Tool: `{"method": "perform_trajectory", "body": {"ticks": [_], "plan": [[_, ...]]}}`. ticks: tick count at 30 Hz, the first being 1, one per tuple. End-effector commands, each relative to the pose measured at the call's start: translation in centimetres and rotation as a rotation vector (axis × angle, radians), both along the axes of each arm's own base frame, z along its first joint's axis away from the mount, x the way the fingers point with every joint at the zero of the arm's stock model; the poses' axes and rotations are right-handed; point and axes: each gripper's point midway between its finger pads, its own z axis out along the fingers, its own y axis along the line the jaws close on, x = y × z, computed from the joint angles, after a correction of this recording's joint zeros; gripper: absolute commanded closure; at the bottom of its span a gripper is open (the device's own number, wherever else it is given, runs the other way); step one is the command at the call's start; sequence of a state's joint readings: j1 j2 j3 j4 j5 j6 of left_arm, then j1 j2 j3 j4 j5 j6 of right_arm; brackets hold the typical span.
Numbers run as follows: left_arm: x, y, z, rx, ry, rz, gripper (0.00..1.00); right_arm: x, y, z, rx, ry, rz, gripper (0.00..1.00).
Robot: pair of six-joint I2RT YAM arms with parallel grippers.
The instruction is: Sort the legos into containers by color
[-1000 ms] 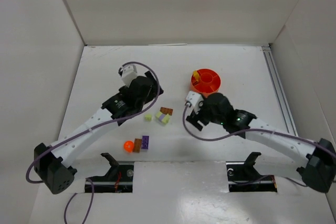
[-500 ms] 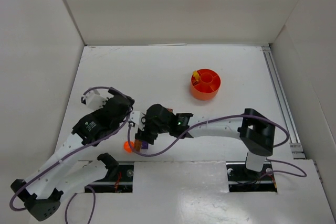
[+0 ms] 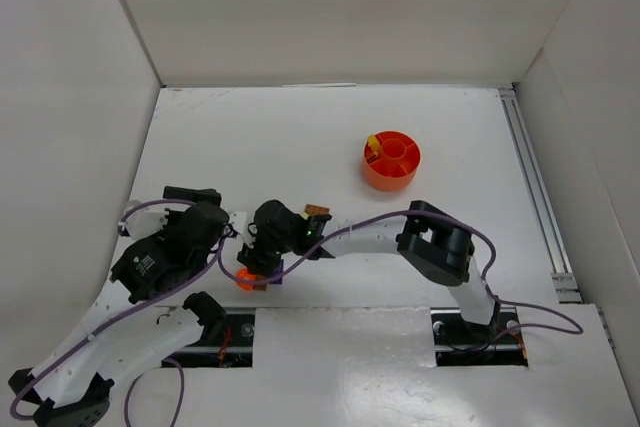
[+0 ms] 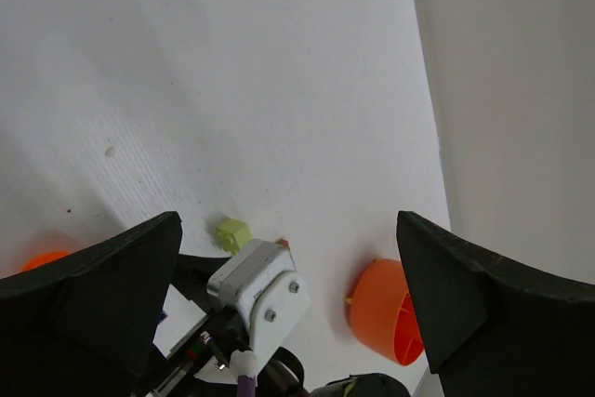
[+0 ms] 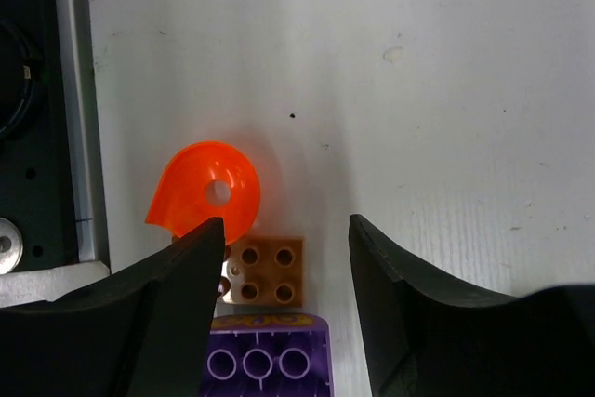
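I had R tool (image 5: 284,230) spread astride brown lego (image 5: 265,271), near-left on bench (image 3: 300,137), purple lego (image 5: 270,360) just beside, orange round piece (image 5: 206,194) close; L tool (image 4: 288,220) wide apart, empty; dish (image 3: 390,180) sat further right w/ yellow lego (image 3: 372,147) inside

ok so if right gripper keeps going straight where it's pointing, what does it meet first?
Likely the brown-orange brick, lying in the gap between the right gripper's open fingers, with the purple brick beside it. Depth is unclear; one finger may clip the orange curved piece.
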State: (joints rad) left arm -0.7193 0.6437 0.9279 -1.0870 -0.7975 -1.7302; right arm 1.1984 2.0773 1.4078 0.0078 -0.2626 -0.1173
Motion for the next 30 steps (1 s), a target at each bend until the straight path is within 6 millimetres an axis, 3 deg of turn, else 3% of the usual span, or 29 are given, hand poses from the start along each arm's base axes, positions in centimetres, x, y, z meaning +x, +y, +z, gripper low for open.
{"method": "perform_trajectory", "body": {"ticks": [1,10,14,22,23,24,26,30], "plan": [[0.0,2.1,0.7,0.008,-0.066,0.114,0.00,0.2,2.5,2.7,0.098,0.005,0.011,0.39],[0.4,2.3,-0.1,0.044,-0.055,0.143,0.00,-0.8,3.4,0.3,0.077,0.073,0.055,0.42],[0.7,2.4,-0.1,0.065,-0.055,0.158,0.00,-1.5,3.3,-0.6,0.068,0.110,0.081,0.49],[1.0,2.5,-0.1,0.085,-0.057,0.172,0.00,-3.2,2.9,-1.1,0.076,0.159,0.112,0.83],[1.0,2.5,-0.1,0.085,-0.057,0.172,0.00,-3.1,3.0,-0.5,0.085,0.155,0.113,0.85],[1.0,2.7,0.0,0.090,-0.063,0.176,0.00,-3.6,2.5,-1.3,0.074,0.176,0.116,0.87],[1.1,2.7,0.0,0.083,-0.066,0.181,0.00,-3.5,2.6,-0.6,0.097,0.166,0.118,0.99],[1.1,2.7,0.0,0.083,-0.066,0.181,0.00,-3.5,2.5,0.4,0.116,0.157,0.120,1.00]]}}
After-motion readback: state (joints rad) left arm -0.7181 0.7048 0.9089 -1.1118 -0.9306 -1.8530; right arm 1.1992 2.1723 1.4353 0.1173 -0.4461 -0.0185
